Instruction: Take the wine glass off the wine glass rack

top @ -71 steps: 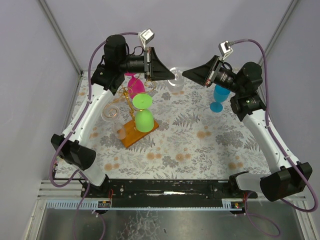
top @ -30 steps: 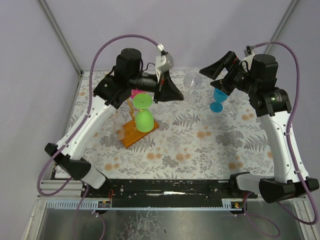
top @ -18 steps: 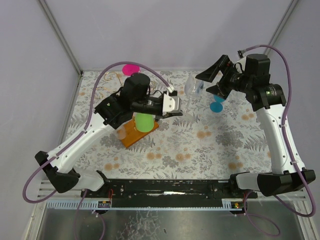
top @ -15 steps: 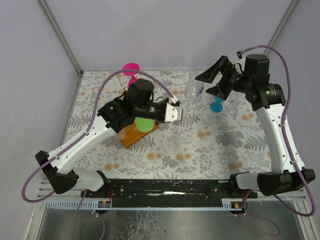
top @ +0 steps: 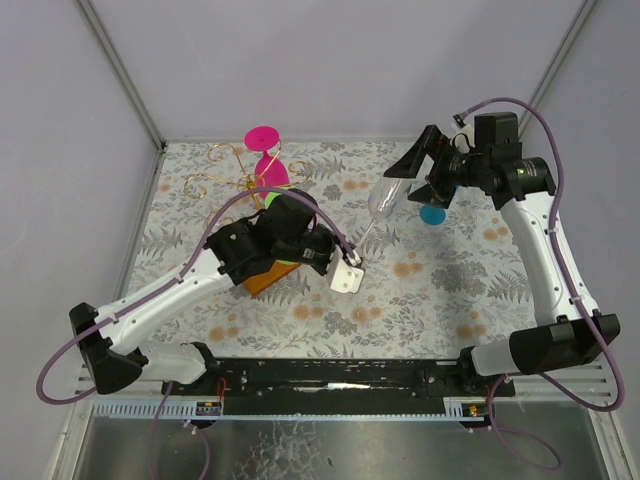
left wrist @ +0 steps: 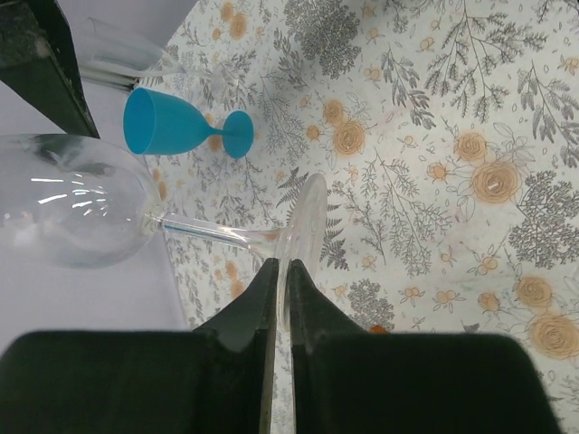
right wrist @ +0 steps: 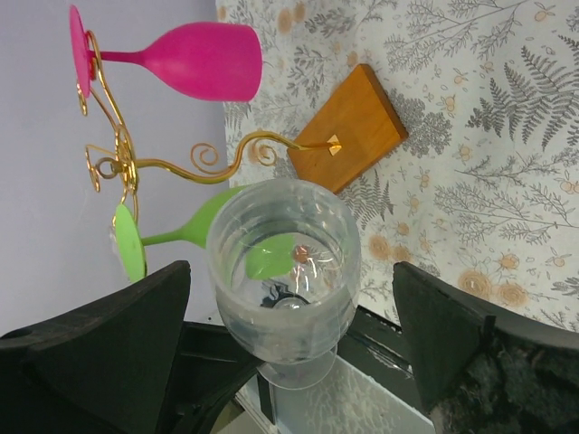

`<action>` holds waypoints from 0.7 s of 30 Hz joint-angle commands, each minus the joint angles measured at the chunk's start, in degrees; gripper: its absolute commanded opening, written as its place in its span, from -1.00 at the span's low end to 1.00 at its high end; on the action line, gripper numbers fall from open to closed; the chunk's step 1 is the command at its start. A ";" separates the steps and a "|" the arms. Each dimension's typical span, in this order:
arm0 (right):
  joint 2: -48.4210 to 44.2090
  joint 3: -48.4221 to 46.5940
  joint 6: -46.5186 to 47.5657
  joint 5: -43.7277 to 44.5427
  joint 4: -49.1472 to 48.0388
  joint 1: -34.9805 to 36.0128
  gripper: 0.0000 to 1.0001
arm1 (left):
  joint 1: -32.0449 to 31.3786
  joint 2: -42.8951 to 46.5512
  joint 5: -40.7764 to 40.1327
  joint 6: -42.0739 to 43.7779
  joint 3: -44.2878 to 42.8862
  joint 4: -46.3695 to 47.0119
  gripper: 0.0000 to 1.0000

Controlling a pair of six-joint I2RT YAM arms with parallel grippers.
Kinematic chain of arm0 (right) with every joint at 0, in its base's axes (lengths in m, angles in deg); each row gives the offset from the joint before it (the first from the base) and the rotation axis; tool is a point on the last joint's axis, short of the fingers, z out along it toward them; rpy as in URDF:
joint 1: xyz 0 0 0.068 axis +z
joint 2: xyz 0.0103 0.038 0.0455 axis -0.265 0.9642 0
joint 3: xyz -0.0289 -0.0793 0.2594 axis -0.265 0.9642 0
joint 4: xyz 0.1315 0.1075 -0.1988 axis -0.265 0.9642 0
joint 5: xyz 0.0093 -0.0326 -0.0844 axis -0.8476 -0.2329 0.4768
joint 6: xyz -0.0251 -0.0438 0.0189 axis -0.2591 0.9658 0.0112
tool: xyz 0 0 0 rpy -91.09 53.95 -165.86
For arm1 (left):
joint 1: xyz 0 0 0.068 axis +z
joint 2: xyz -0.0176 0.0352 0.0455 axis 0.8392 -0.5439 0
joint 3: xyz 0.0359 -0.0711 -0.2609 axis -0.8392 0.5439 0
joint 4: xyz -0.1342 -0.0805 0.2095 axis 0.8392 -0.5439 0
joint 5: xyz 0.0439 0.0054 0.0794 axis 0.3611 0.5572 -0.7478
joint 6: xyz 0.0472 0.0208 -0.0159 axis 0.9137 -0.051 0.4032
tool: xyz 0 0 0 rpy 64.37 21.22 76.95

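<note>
Inside the gaping right gripper (right wrist: 288, 316), a clear round-bowled wine glass (right wrist: 285, 258) is hanging, the left gripper (left wrist: 280, 291) pinching its foot.

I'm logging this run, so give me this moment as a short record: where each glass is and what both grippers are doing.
clear wine glass: off the wine glass rack, tilted above the table
left gripper: shut on its foot
right gripper: open, straddling its bowl
wine glass rack: pink glass and green glass hang on it
blue glass: upright on the table
</note>
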 commanded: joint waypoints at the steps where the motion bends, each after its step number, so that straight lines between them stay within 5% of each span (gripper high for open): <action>1: -0.35 -1.19 3.57 -2.89 1.44 -0.32 0.95 | -1.20 1.88 -2.26 6.51 0.65 4.85 -1.00; 11: 0.21 0.97 5.01 -6.11 1.52 -0.34 0.66 | -3.56 2.51 -5.06 11.49 3.90 7.18 -1.00; 18: 0.01 1.65 5.24 -6.21 1.66 -0.29 -0.20 | -4.37 2.37 -7.10 11.45 4.05 8.08 -1.00; 20: -0.21 1.05 5.50 -4.37 2.41 -0.33 -0.31 | -4.75 2.29 -8.52 11.22 4.27 9.25 -1.00; 21: -0.26 0.32 5.94 -2.88 3.19 -0.34 -0.34 | -4.87 2.27 -9.61 10.22 4.34 10.26 -0.83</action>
